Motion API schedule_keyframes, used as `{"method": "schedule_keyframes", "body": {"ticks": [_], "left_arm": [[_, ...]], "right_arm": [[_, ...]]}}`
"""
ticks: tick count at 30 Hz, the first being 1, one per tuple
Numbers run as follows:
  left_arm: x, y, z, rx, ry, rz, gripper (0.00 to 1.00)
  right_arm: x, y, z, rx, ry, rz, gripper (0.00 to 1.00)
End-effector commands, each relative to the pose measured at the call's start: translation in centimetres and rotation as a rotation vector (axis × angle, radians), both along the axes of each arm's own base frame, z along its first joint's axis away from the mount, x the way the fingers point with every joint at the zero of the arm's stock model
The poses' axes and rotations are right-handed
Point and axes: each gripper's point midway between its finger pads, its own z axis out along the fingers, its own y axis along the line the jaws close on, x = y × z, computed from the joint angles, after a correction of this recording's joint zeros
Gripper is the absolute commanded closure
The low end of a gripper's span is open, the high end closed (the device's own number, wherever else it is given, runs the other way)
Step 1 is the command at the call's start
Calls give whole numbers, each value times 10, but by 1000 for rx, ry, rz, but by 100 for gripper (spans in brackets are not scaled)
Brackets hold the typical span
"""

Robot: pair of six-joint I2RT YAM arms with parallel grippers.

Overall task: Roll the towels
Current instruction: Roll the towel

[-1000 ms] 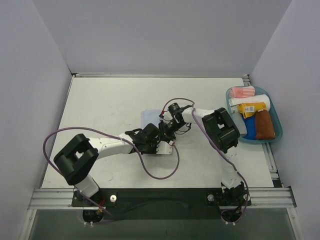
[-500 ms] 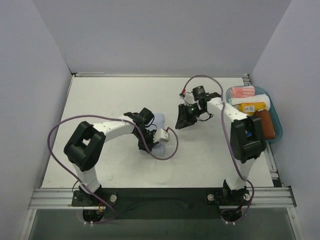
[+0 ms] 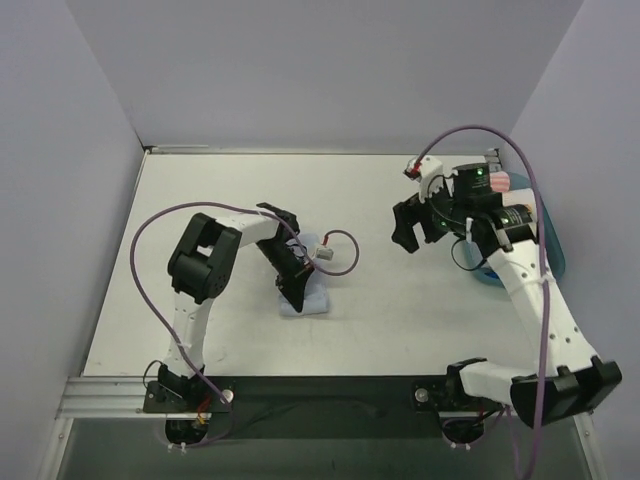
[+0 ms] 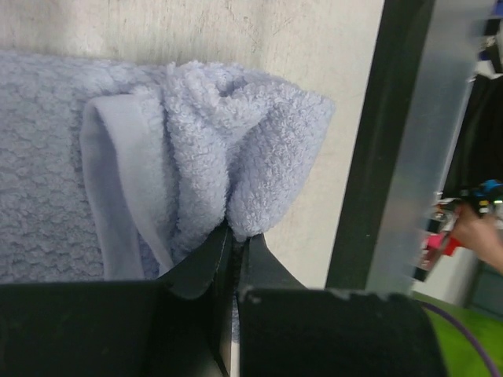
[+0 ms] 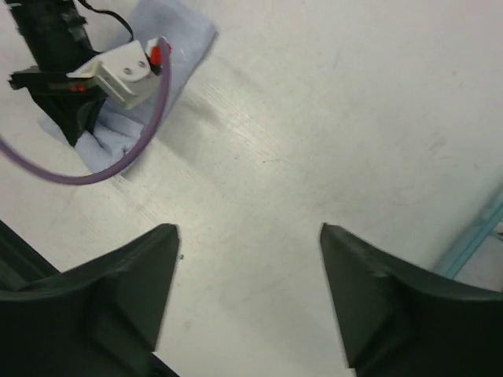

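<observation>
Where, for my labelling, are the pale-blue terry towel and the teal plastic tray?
pale-blue terry towel (image 4: 267, 133): left wrist view, its bunched corner.
teal plastic tray (image 3: 558, 252): top external view, its right rim.

Towel, ctr of frame: pale blue. Table: off-white. Tray, rt edge: teal. Cable, left: purple.

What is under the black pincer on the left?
The pale blue towel, a bunched fold nipped in the shut left pincer. The table shows beside it; whatever lies beneath the cloth is covered.
</observation>
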Motion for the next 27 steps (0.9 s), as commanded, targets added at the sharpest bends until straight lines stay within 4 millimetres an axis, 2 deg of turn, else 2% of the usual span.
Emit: {"method": "schedule_keyframes", "body": {"ticks": [1,3,5,6,7,8,9,10,12,13,15,16,17,19,21,22,23,26,27], "left_arm": [[-7,22,-28,87,84,-43,94],[-1,21,-34,91,87,-51,95],[2,21,-35,102,90,-65,95],[0,23,-39,113,109,-78,95],[1,25,-41,124,110,-84,95],[0,27,-43,131,117,-87,95],[1,28,-46,130,117,-98,95],[-1,30,-45,136,135,-102,95],[0,31,-47,134,148,-118,95],[-3,33,-44,144,170,-125,95],[-5,36,-46,149,194,-133,95],[-5,37,-46,149,195,-135,94],[-5,38,-48,152,198,-136,95],[-6,42,-48,159,213,-137,95],[-6,45,-48,159,223,-137,95],[-7,47,-48,162,228,-135,94],[-7,48,-48,162,228,-135,94],[-2,48,-48,151,222,-119,94],[-1,48,-49,153,224,-117,94]], "right_arm": [[-24,-9,20,-69,-115,97,15],[-41,1,23,-42,-114,192,0],[-66,25,22,-22,-110,341,0],[-78,34,11,-59,-84,394,0],[-92,51,1,-113,-83,490,1],[-96,55,-9,-145,-75,526,3],[-98,61,-16,-149,-68,550,4],[-98,65,-35,-171,-21,560,6],[-96,78,-53,-259,-26,617,11],[-95,87,-70,-310,6,649,18],[-98,112,-79,-340,-24,720,21],[-99,121,-92,-343,-8,734,22],[-93,139,-92,-312,-53,737,23],[-97,162,-111,-337,-64,775,25],[-101,186,-120,-334,-104,809,28],[-104,194,-134,-348,-88,827,30],[-102,203,-138,-340,-105,834,31],[-102,216,-159,-346,-125,860,35],[-103,214,-169,-354,-115,865,36]]}}
